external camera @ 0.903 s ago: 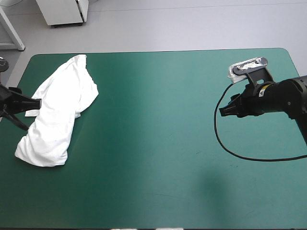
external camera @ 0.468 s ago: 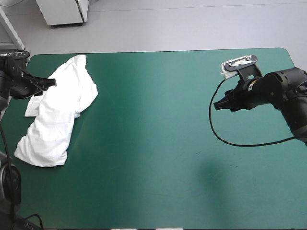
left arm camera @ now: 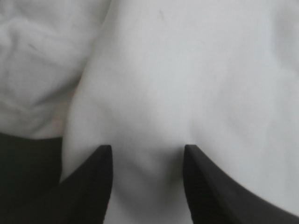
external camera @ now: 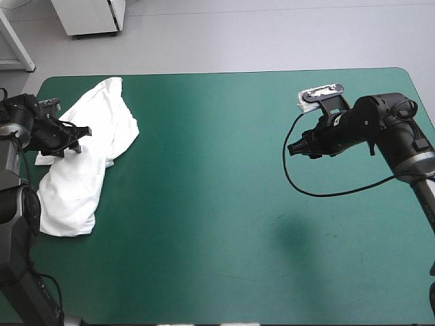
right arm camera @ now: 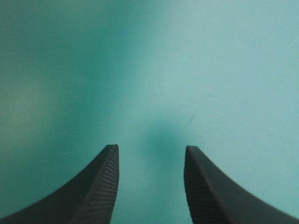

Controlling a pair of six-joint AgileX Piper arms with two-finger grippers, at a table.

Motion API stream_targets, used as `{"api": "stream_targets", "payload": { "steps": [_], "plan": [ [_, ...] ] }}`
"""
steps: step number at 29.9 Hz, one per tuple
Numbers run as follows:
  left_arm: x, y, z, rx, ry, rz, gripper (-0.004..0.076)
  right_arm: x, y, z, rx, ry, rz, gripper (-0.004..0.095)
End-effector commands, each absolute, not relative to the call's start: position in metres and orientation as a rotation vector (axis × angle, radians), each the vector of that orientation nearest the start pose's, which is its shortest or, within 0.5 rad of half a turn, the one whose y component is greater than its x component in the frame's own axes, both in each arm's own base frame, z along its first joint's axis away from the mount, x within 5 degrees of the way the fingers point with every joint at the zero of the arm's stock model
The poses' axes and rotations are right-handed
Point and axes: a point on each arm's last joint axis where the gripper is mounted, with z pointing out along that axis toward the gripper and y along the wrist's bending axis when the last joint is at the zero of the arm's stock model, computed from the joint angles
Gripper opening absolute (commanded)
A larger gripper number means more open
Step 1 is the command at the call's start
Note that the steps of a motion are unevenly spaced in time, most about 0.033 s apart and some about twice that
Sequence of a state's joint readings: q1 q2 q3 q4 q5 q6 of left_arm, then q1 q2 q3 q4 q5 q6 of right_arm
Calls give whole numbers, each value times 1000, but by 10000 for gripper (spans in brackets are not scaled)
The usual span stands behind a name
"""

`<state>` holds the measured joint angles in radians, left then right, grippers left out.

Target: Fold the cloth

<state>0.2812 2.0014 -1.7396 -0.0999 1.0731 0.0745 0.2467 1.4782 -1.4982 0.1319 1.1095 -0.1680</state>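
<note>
Two black fin-fingered grippers, both spread apart, holding nothing. We see the left gripper [external camera: 80,138] over the far-left part of one crumpled white short-sleeved T-shirt [external camera: 88,163] lying at the table's left; it has come in from the left edge. The right gripper [external camera: 293,149], over bare teal-green cover [external camera: 217,217], has shifted left.

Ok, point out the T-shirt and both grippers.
T-shirt [external camera: 81,170]: high view, middle of the heap.
Left gripper [left arm camera: 146,146]: left wrist view, midway between fingertips.
Right gripper [right arm camera: 151,146]: right wrist view, midway between fingertips.
</note>
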Motion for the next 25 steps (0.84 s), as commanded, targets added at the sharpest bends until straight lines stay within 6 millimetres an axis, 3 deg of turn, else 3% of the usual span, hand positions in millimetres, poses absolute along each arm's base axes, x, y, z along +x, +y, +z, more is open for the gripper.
{"api": "stream_targets", "payload": {
  "steps": [1,7,9,12,16,20,25],
  "plan": [
    [422,113,274,-315,2696,-48,358,291,85,402,-494,2417,220,430],
    [429,104,248,-266,2780,-214,340,291,85,402,-496,2420,222,426],
    [429,101,246,-255,2791,-264,249,291,85,402,-498,2417,221,422],
    [428,96,246,-203,2805,-324,-8,292,85,402,-497,2415,221,420],
    [426,88,246,-172,2833,-380,-9,290,85,404,-495,2411,234,416],
    [429,58,247,-48,2858,-415,-9,288,85,406,-501,2404,232,416],
    [427,-20,259,232,2859,-432,-9,286,84,405,-508,2423,228,416]
  ]
}}
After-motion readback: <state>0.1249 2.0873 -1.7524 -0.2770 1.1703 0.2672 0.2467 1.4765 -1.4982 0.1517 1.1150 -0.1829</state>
